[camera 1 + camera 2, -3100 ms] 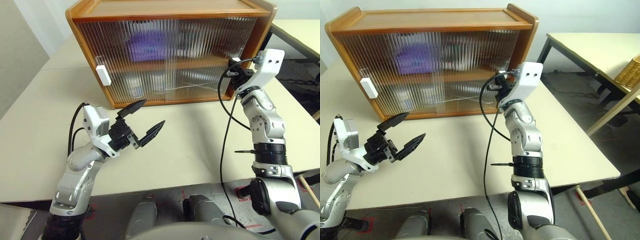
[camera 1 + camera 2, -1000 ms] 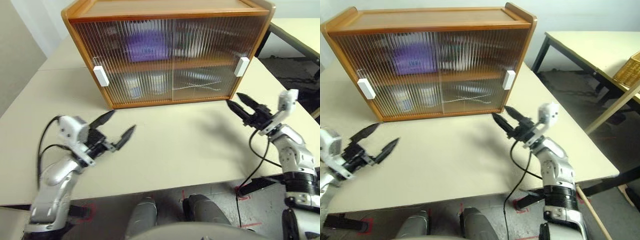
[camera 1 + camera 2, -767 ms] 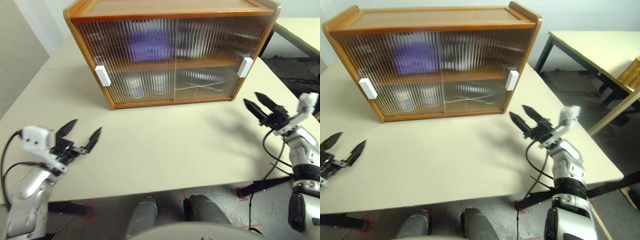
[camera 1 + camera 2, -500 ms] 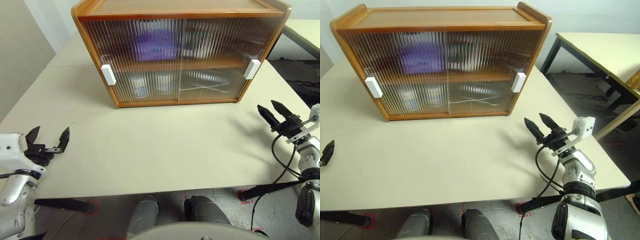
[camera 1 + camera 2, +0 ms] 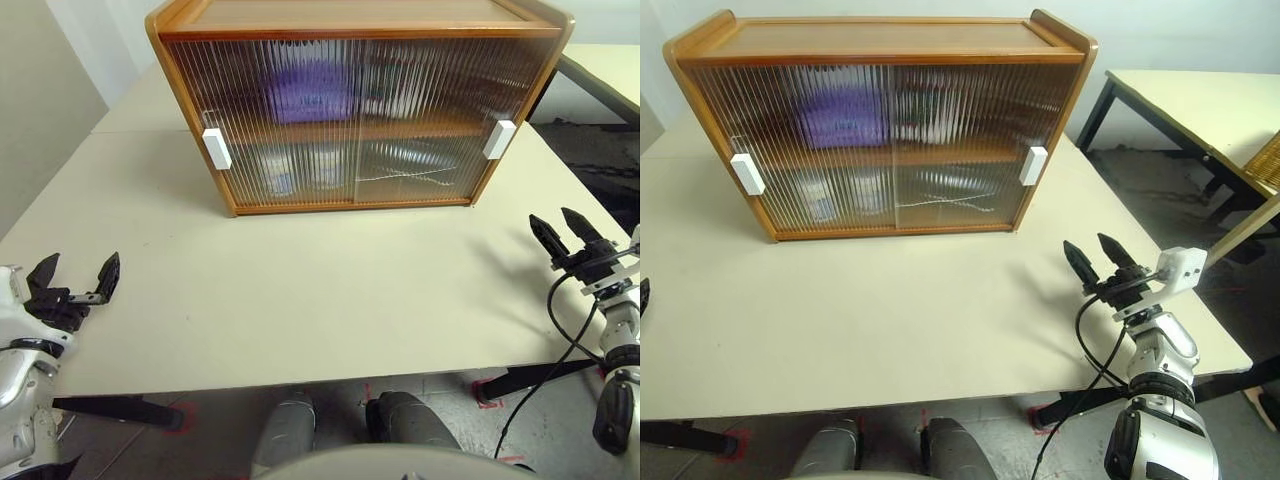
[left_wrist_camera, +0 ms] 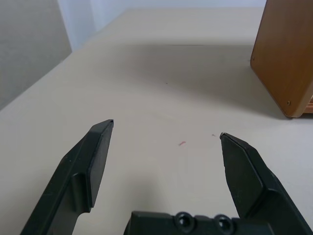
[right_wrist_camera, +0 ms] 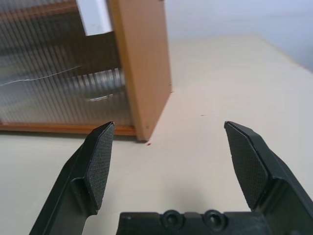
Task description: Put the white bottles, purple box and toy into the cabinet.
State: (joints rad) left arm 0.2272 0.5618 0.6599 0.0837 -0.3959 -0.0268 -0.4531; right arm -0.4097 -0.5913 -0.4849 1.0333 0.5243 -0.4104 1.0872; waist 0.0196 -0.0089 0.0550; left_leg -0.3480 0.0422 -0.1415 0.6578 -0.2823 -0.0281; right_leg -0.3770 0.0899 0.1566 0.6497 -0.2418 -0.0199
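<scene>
From the left eye, the cabinet (image 5: 355, 105) stands at the far side of the cream table (image 5: 320, 300) with both ribbed doors slid shut; the purple box (image 5: 312, 95) is a lilac blur on the upper shelf behind the glass, pale shapes that may be the white bottles sit below it, and the toy I cannot make out; the left gripper (image 5: 72, 277) hangs at the table's near left edge, well apart from the cabinet, fingers spread wide and empty; the right gripper (image 5: 562, 232) does likewise at the right edge.

The right eye adds a second cream table (image 5: 1200, 100) beyond the cabinet's right end, with a wicker basket (image 5: 1268, 160) on it.

The left wrist view has only bare tabletop between the spread fingers (image 6: 90, 161); the cabinet's wooden corner lies beyond the far tip and to one side.

The right wrist view sets the cabinet's end panel ahead of the open, empty jaws, a white handle (image 7: 95, 14) above it.
</scene>
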